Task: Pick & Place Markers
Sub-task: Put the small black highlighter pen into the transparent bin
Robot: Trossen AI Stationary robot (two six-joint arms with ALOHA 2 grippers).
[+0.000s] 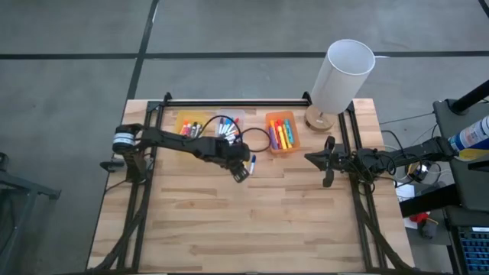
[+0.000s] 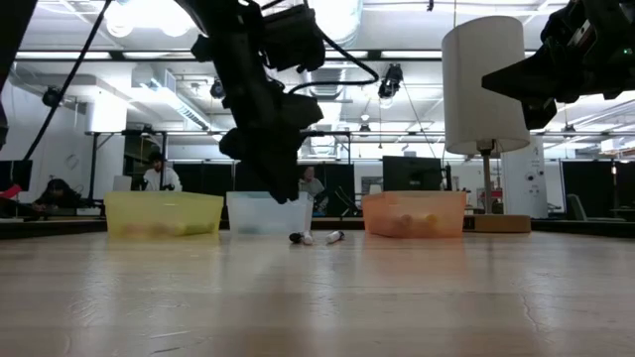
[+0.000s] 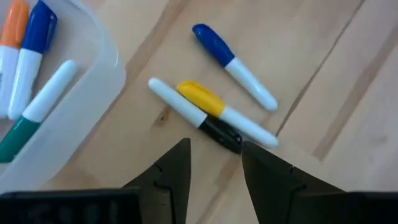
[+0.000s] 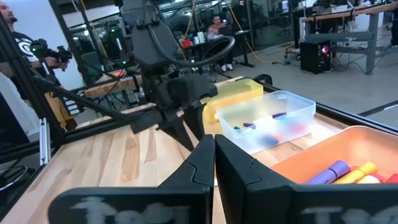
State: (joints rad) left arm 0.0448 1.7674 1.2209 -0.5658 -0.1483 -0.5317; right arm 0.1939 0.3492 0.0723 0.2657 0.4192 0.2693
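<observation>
Left hand hangs released over the crossed black-capped marker and yellow-capped marker; closing here could grab both.

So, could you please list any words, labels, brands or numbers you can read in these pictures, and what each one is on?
None can be read.
Markers on the table beside the clear bin: no legible print on their barrels.
Blue-and-white bottle at the table's right: its label is too blurred to read.
Person's dark shirt: a white round logo, no readable letters.
</observation>
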